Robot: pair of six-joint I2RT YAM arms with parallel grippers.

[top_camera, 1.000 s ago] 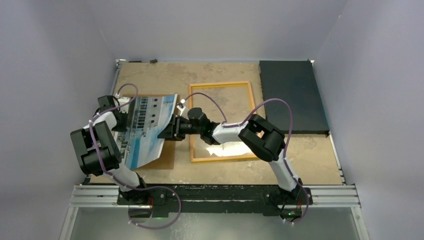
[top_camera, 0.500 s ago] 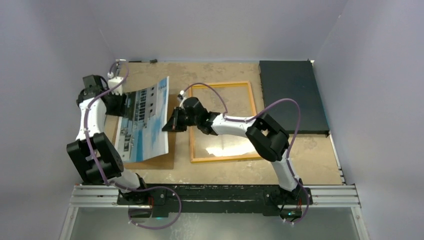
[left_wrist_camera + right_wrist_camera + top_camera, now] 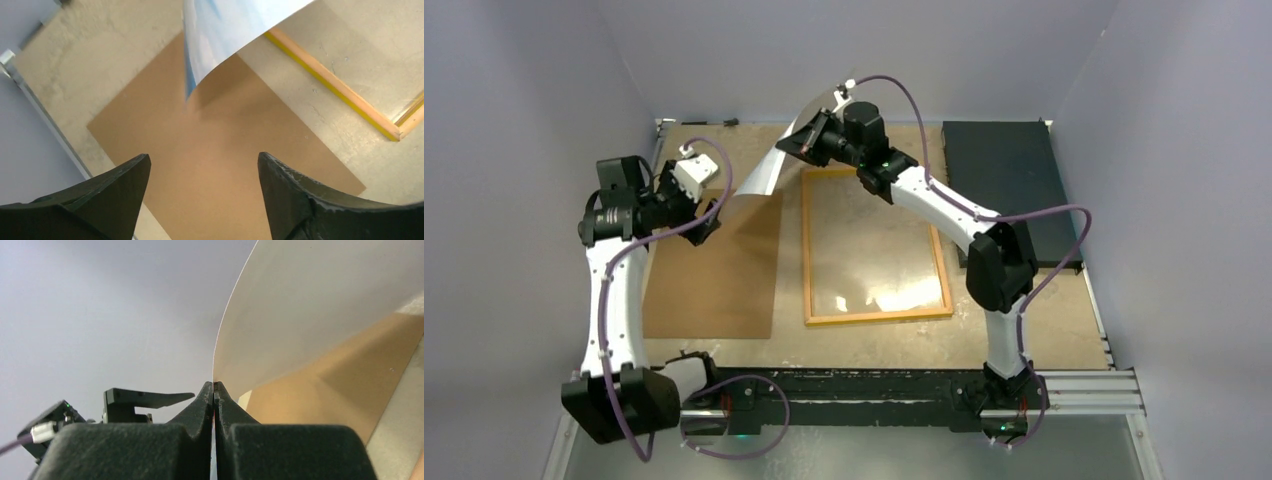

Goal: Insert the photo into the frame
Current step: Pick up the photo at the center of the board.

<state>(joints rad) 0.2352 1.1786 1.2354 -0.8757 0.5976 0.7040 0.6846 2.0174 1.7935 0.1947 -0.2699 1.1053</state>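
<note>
The photo [image 3: 769,165] hangs curled in the air above the table's back, between the board and the frame, its white back [image 3: 325,305] toward the top camera. My right gripper [image 3: 799,143] is shut [image 3: 214,385] on its upper edge. The sky print [image 3: 225,30] shows in the left wrist view, with the lower corner hanging over the brown board. The frame [image 3: 806,250], with its yellow border [image 3: 330,82], lies flat mid-table to the right of the photo. My left gripper [image 3: 709,222] is open [image 3: 204,160] and empty, above the board, apart from the photo.
A brown backing board [image 3: 714,270] lies flat left of the frame. A dark mat [image 3: 1009,190] lies at the back right. Grey walls enclose the table on three sides, and a metal rail runs along the near edge.
The left gripper opened and let go of the photo. The right gripper closed on it and lifted it up and back, turning its white back upward.
</note>
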